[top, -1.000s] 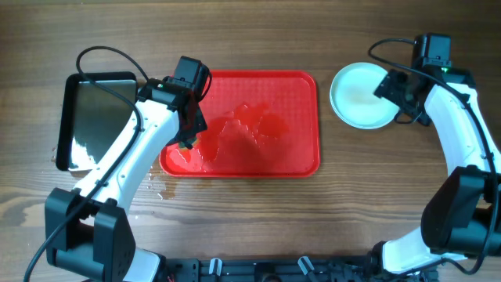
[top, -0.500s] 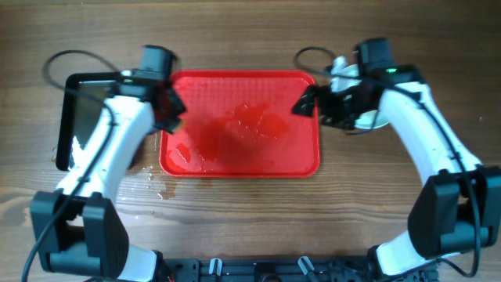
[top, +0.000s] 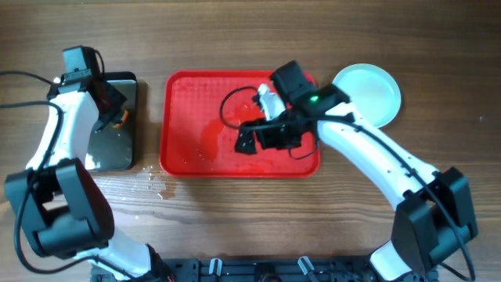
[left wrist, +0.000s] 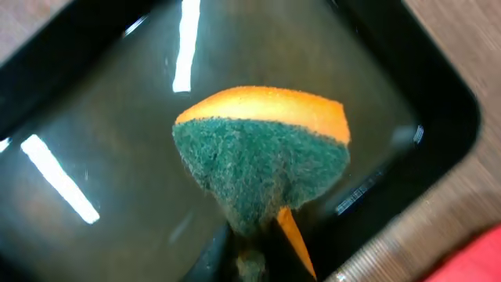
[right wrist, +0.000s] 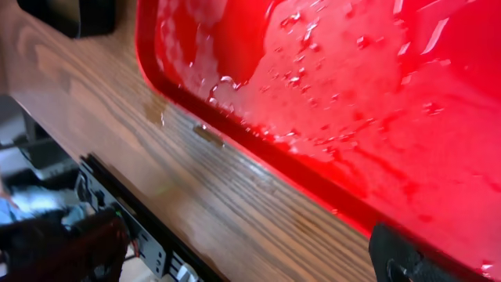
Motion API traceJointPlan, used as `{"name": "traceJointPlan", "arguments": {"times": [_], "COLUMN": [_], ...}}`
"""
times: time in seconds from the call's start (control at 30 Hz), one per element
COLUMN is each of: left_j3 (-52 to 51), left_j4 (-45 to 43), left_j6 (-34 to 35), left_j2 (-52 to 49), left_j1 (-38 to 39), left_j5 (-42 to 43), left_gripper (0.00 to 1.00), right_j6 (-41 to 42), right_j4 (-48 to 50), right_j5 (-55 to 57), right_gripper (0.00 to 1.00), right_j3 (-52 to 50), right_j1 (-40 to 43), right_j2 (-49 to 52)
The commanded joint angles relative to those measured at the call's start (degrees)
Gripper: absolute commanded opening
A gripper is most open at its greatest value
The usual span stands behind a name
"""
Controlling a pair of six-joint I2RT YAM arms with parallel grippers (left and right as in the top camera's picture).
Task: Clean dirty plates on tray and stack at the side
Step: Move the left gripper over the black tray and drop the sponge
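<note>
Parking the sponge: we judge the left gripper (left wrist: 254, 247) should lower the sponge (left wrist: 262, 157) flat into the black pan (top: 117, 153) before letting go, so nothing drips on the table (top: 235, 31).
Left gripper: we see it pinching the sponge's narrow end over the pan.
Right gripper (top: 252, 141): spread wide and empty, low over the tray (top: 176, 86).
Plates (top: 368, 90): on the table just beside the tray's far right corner, face up; round, so no long axis.
Tray: wet, bare of plates; its long axis runs left to right.
</note>
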State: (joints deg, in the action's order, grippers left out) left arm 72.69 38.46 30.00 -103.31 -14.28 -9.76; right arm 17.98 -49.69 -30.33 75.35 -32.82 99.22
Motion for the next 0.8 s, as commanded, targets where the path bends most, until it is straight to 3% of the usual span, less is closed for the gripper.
{"name": "traceJointPlan", "arguments": {"times": [0.0, 0.07, 0.1, 0.13, 0.17, 0.23, 0.3, 0.4, 0.57, 0.6, 0.63, 0.67, 0.7, 0.77], "left_j3": [-0.11, -0.11, -0.11, -0.11, -0.11, -0.09, 0.11, 0.28, 0.28, 0.28, 0.28, 0.28, 0.28, 0.28], "left_j4": [-1.22, -1.22, -1.22, -1.01, -0.46, 1.55, 3.56, 6.29, 9.14, 9.84, 10.97, 12.87, 14.82, 18.34], "left_j6": [-4.13, -4.13, -4.11, -4.11, -4.13, -4.04, -2.34, 0.48, 0.46, 0.46, 0.46, 0.46, 0.46, 0.46], "left_j2": [-2.51, -2.71, -2.71, -2.71, -2.69, -2.25, -0.74, 7.23, 20.55, 22.93, 25.66, 28.37, 30.23, 33.68], "left_j1": [-2.25, -3.43, -3.89, -4.31, -4.59, -5.01, -5.11, -5.11, -5.11, -5.11, -5.05, -5.05, -5.05, -5.07], "left_j5": [-0.66, -0.55, -0.55, -0.52, -0.55, 0.7, 4.98, 18.51, 30.36, 32.48, 34.71, 36.2, 36.33, 36.28], "left_gripper": [0.21, 0.24, 0.32, 0.49, 0.55, 0.55, 0.48, 0.32, 0.39, 0.43, 0.57, 0.84, 1.0, 1.0], "right_j6": [0.7, 1.73, 1.92, 2.62, 3.19, 4.33, 5.22, 7.39, 7.74, 7.76, 8.26, 9.49, 11.3, 14.49], "right_j4": [-0.35, -0.46, -0.37, -0.28, -0.28, -0.46, -1.14, -3.48, -7.28, -8.55, -10.38, -11.96, -13.99, -16.72], "right_j5": [4.0, 4.04, 3.98, 4.02, 3.98, 3.74, 3.78, 4.7, 6.82, 8.04, 9.92, 11.98, 15.02, 19.41], "right_gripper": [1.0, 1.0, 1.0, 1.0, 1.0, 1.0, 1.0, 1.0, 1.0, 1.0, 1.0, 1.0, 1.0, 1.0], "right_j3": [-0.07, -0.07, -0.07, -0.07, -0.07, -0.07, -0.07, -0.07, -0.07, -0.07, -0.07, -0.07, -0.07, -0.07], "right_j1": [-1.7, -1.73, -1.73, -1.73, -1.73, -1.73, -1.73, -1.73, -1.9, -2.19, -2.89, -3.67, -5.09, -8.31], "right_j2": [-0.04, -0.04, -0.04, -0.04, -0.04, -0.07, -0.22, -2.99, -11.96, -14.25, -17.44, -19.91, -23.06, -27.65]}}
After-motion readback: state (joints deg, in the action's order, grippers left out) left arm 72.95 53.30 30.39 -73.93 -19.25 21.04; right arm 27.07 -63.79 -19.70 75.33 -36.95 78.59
